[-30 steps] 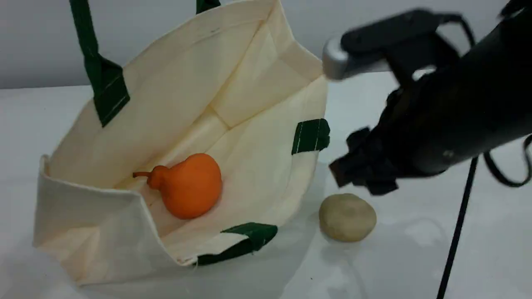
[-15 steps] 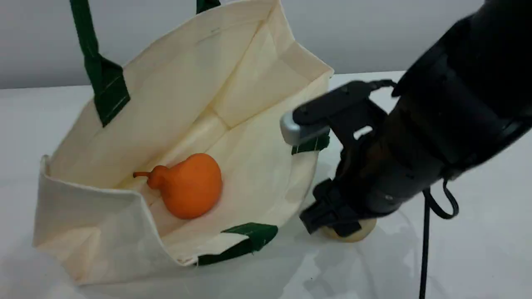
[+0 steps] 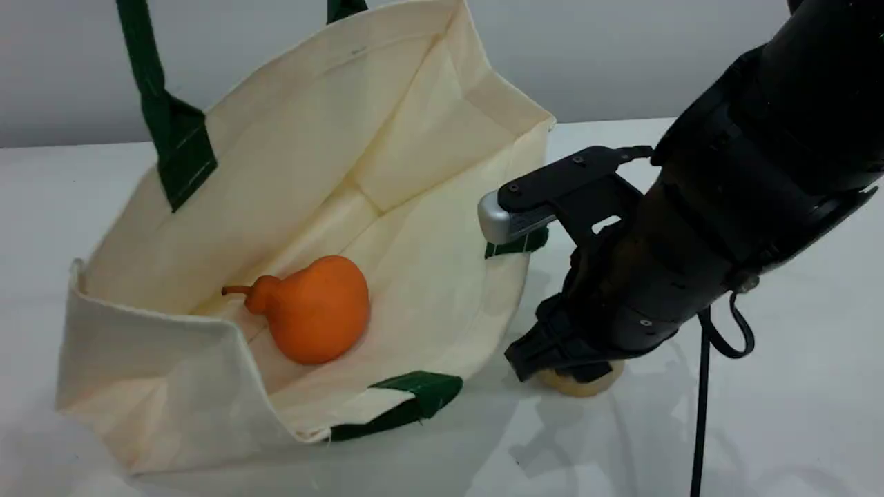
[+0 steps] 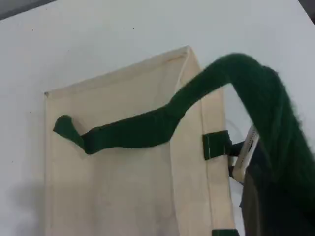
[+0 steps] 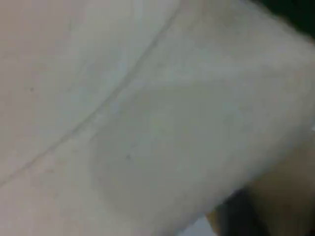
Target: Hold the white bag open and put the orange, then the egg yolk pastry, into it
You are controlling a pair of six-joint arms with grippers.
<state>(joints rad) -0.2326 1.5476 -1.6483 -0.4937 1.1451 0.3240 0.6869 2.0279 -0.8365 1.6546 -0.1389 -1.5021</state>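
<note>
The white bag [image 3: 387,138] lies open on its side. A taut green handle [image 3: 148,83] lifts its upper wall and runs out of the top edge. The orange [image 3: 318,310] rests inside on the lower wall. From above, the bag [image 4: 123,187] shows with that handle [image 4: 147,130] rising toward my left gripper, which is itself out of view. Right of the bag's mouth, the egg yolk pastry [image 3: 580,385] sits on the table. My right gripper [image 3: 563,359] is down over the pastry and hides its top. Its grip does not show. The right wrist view is a pale blur.
The bag's lower green handle [image 3: 414,397] lies flat at the mouth's front edge. A black cable [image 3: 699,414] hangs from the right arm down to the table. The right arm's silver-tipped camera [image 3: 501,217] sits close to the bag's right rim.
The right arm dropped down and to the left from above the pastry and now covers it. The bag and the orange stayed where they were.
</note>
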